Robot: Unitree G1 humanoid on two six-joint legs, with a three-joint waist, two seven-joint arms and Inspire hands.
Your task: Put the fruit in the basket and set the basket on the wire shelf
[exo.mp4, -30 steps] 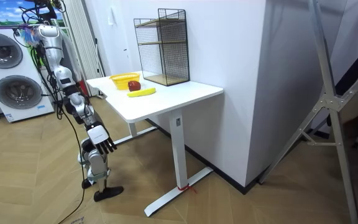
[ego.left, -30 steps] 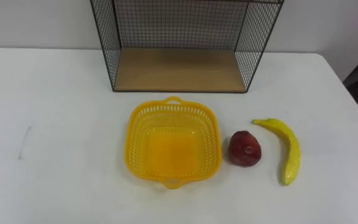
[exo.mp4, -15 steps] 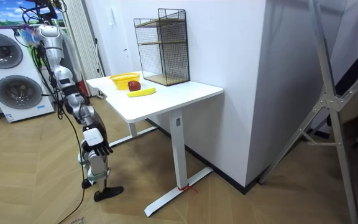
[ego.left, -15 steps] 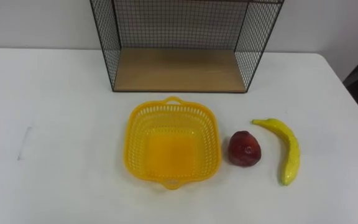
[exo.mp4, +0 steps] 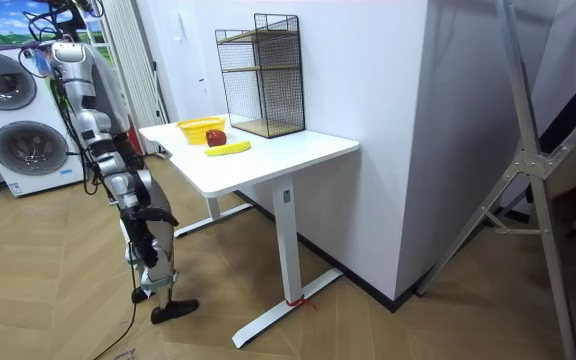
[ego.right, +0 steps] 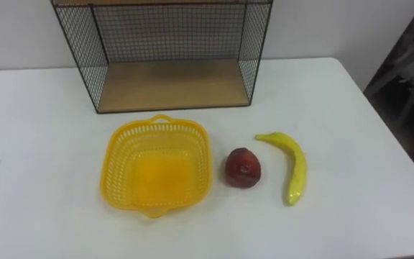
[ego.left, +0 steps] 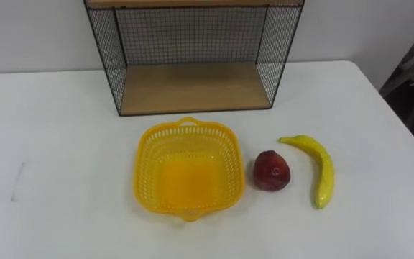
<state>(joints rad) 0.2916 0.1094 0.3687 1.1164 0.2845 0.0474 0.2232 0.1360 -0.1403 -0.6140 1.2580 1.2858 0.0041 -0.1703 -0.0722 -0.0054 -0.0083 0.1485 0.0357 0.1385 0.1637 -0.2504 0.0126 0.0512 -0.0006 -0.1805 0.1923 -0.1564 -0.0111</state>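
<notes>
Nothing loaded yet: the yellow basket (ego.left: 146,169) sits empty mid-table (ego.left: 63,144), with the wire shelf (ego.left: 192,86) directly behind it, open side facing the robot, wooden bottom level bare. Both fruits lie on the robot's right of the basket. The red fruit (ego.left: 272,171) is just beside the basket's right wall, with a thin gap as far as I can tell. The banana (ego.left: 325,169) is further right again, clear of the red fruit. Banana's long axis runs roughly front-to-back from the robot, the far tip curling left toward the red fruit, so a grasp across its middle means closing left-right. In the room view the robot stands at the table's edge on the room view's left, with the right hand (exo.mp4: 154,214) hanging low beside its leg, below the tabletop; can't tell if that hand is open or closed. My read: right arm is the nearer one for both fruits. Take the red fruit first, a short hop left over the rim, then the banana.
</notes>
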